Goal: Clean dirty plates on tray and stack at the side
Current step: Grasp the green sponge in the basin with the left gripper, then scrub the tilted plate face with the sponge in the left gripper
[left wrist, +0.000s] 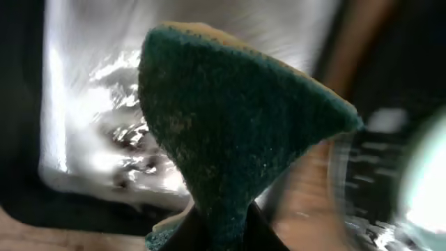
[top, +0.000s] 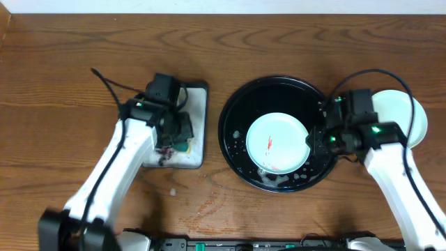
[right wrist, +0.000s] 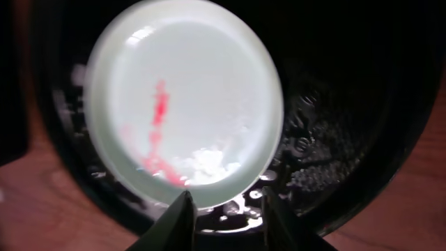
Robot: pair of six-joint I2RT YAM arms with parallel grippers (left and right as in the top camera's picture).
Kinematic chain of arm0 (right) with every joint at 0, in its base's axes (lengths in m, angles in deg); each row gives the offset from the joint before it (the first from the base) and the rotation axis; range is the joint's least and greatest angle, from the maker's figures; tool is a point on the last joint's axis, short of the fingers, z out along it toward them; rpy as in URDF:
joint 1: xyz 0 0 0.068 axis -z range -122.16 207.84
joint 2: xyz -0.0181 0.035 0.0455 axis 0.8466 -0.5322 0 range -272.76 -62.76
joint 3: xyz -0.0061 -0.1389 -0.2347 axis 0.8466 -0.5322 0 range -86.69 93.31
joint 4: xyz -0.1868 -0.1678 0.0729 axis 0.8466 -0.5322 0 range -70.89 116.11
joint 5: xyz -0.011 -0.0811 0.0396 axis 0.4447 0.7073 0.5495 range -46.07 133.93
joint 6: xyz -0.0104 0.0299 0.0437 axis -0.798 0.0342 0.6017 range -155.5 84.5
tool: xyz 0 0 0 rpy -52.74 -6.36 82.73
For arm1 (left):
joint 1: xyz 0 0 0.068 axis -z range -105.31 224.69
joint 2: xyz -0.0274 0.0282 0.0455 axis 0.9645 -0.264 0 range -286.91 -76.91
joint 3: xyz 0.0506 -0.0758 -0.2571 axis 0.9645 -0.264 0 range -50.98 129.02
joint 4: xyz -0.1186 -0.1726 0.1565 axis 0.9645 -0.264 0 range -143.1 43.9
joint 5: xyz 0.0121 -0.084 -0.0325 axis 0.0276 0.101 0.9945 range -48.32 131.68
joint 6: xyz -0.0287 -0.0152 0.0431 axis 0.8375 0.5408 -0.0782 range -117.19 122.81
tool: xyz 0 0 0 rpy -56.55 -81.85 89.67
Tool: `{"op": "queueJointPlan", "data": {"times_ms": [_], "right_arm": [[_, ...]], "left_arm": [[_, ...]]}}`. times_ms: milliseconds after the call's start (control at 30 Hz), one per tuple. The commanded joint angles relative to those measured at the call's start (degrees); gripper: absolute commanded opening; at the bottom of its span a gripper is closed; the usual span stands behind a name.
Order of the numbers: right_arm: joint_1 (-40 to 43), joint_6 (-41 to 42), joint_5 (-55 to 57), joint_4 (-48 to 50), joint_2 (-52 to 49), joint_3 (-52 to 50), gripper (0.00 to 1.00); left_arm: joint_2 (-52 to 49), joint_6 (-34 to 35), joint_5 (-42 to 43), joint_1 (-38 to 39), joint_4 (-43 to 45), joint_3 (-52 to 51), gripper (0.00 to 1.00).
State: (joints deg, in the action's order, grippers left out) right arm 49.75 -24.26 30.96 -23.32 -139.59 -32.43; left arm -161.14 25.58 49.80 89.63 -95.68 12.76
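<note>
A pale mint plate (top: pixel 277 143) with red-orange smears lies in the black round tray (top: pixel 233 111). In the right wrist view the plate (right wrist: pixel 185 104) shows red streaks and some foam, and the tray (right wrist: pixel 334 139) is wet around it. My right gripper (top: pixel 313 139) is open at the plate's right rim, its fingers (right wrist: pixel 226 216) on either side of the edge. My left gripper (top: pixel 178 132) is shut on a green sponge (left wrist: pixel 230 125) above the silver tray. A clean mint plate (top: pixel 397 111) lies on the table at the right, partly hidden by my right arm.
A rectangular silver-grey metal tray (top: pixel 198 104) sits left of the black tray, with dark specks and wet patches (left wrist: pixel 83 125). Water drops and foam lie on the black tray's front part (top: pixel 279 180). Brown wooden tabletop lies all around.
</note>
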Motion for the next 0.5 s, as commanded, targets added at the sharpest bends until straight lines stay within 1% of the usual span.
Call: {"op": "queueJointPlan", "data": {"times_ms": [0, 100, 200, 300, 367, 467], "right_arm": [[0.4, 1.1, 2.4, 1.4, -5.4, -0.4, 0.28], [0.8, 1.1, 2.4, 3.9, -10.6, -0.4, 0.27], [0.8, -0.5, 2.6, 7.4, -15.1, -0.4, 0.21], [0.8, -0.6, 3.2, 9.9, -18.6, -0.4, 0.22], [0.8, -0.4, 5.8, 10.6, -20.6, -0.4, 0.22], [0.8, 0.7, 9.1, 10.8, -22.9, -0.4, 0.21]], "left_arm": [[4.3, -0.5, 3.7, 4.5, 0.2, 3.3, 0.07], [5.3, 1.7, 3.7, 9.2, 2.4, 3.3, 0.07], [4.0, 3.8, 3.7, 14.3, 6.1, 3.2, 0.07], [1.5, 5.7, 3.7, 19.0, 10.5, 3.2, 0.07], [-1.0, 6.6, 3.7, 21.9, 14.1, 3.2, 0.07], [-5.2, 9.8, 3.7, 24.8, 18.1, 3.2, 0.08]]}}
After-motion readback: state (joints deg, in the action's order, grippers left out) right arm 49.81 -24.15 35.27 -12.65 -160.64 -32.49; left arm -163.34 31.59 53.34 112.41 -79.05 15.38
